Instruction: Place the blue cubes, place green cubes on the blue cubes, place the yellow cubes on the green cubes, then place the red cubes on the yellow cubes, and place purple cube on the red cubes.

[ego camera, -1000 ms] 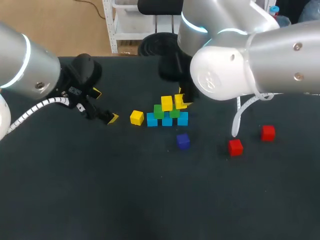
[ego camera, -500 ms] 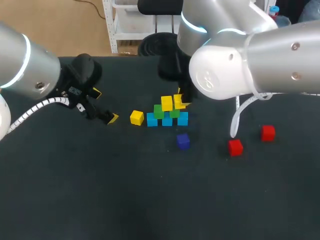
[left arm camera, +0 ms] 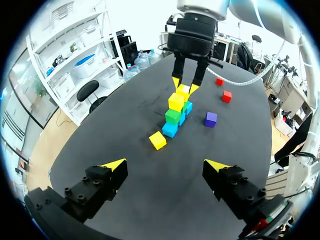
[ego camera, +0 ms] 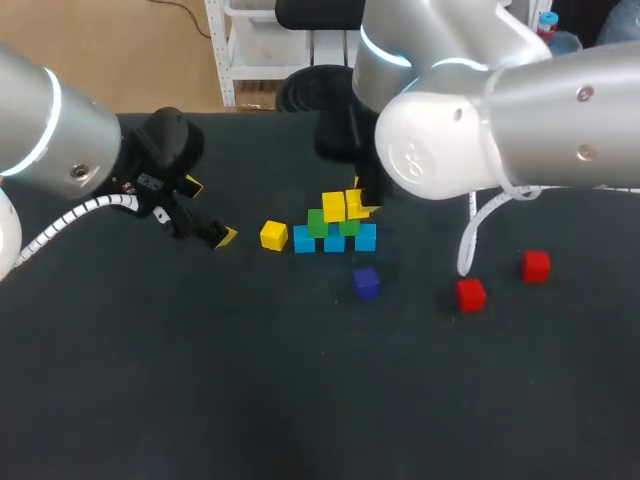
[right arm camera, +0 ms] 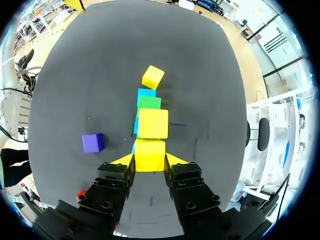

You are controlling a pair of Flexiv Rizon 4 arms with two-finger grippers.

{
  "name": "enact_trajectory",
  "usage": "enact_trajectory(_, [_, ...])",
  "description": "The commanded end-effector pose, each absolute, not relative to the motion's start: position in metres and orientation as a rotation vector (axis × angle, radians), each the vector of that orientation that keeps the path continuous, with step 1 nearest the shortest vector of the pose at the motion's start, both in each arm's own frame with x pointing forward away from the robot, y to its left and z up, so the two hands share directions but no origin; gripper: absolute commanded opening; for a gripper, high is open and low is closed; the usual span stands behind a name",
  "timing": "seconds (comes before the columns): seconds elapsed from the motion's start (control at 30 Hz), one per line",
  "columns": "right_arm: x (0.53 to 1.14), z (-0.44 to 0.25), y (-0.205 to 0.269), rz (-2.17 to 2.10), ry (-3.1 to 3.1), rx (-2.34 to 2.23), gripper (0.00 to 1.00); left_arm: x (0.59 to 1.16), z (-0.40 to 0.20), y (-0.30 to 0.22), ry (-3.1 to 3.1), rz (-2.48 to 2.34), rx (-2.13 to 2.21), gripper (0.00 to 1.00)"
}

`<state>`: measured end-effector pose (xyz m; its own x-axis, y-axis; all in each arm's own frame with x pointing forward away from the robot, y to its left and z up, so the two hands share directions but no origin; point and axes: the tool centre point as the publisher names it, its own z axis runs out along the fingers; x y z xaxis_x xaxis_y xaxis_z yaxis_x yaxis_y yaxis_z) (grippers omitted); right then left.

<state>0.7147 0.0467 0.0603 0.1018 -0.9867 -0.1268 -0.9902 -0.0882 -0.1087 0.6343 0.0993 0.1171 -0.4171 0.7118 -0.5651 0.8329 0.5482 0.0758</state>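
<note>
Three blue cubes stand in a row with two green cubes on them. One yellow cube sits on the green layer. My right gripper is shut on a second yellow cube, level with the first and directly beside it; I cannot tell whether it rests on the green. A third yellow cube lies loose left of the stack. The purple cube lies in front, two red cubes to the right. My left gripper stands open and empty, left of the stack.
The dark tabletop is bare in front of the stack except for the purple cube. In the left wrist view the stack is well ahead of the open fingers, with the right gripper coming down on it from the far side.
</note>
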Motion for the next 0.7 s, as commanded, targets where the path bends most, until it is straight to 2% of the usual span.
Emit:
enact_trajectory(0.03, [0.7165,0.0589,0.0474,0.033,2.001,-2.204,0.0,0.6343,0.1167,0.1009,2.235,-0.298,1.244,1.0])
enact_trajectory(0.7, [0.7189,0.0568,0.0494,0.041,1.998,-2.208,0.0,0.6343,0.1167,0.1009,2.235,-0.298,1.244,1.0])
